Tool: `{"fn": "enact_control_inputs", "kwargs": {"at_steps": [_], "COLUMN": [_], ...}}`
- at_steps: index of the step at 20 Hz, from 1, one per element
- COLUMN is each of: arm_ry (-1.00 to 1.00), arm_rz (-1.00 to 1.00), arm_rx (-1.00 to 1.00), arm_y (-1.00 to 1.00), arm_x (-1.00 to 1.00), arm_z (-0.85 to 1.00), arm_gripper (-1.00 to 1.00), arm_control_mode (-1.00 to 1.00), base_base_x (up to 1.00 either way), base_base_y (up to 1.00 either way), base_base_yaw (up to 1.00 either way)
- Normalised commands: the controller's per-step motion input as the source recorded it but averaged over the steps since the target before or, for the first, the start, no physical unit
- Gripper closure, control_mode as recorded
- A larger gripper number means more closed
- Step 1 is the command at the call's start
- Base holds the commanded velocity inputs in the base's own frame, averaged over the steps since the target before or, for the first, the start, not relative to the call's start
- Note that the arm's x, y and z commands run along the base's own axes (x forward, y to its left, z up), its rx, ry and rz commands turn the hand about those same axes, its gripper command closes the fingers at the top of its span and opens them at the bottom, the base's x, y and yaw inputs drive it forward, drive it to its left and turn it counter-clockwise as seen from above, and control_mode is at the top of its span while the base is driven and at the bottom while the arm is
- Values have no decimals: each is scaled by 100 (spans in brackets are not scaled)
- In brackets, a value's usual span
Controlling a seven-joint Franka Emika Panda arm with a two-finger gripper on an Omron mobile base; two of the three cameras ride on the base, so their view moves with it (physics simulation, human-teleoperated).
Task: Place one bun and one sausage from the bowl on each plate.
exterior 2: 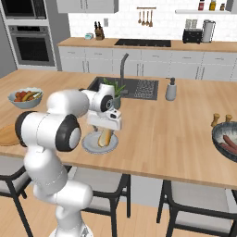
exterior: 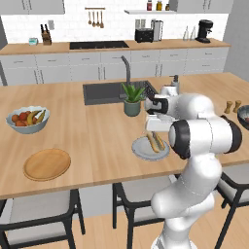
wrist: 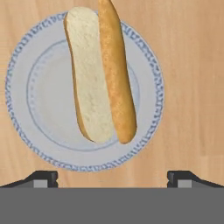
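Hand view shows you the split pale bun (wrist: 98,74) lying on the blue-rimmed grey-white plate (wrist: 26,131), gripper (wrist: 111,178) spread wide, empty above it. Judged soft and light; pinch gently across its middle.

bun (wrist: 89,74) on plate (wrist: 26,131) — wooden plate (exterior: 47,164) leftward

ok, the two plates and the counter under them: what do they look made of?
Round pale plate with blue-speckled rim: looks like glazed ceramic, smooth and faintly glossy. Round light brown plate: probably wood, matte, with faint grain. Long tan counter: wood or wood-look laminate, with plank lines and a satin finish.
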Motion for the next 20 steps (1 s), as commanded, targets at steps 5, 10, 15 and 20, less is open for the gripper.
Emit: {"fn": "enact_control_inputs", "kwargs": {"at_steps": [5,10,15,20], "arm_ry": [0,0,0,-1], "arm_rz": [0,0,0,1], "arm_rx": [0,0,-7,-6], "arm_y": [1,4,32,48], "arm_x": [-67,-16,-57,-28], "arm_z": [85,80,26,30], "arm_gripper": [-100,-100,-100,-100], "arm_control_mode": [-100,-100,-100,-100], "base_base_x": [0,0,0,0], "base_base_y": [0,0,0,0], "base_base_yaw": [0,0,0,0]}}
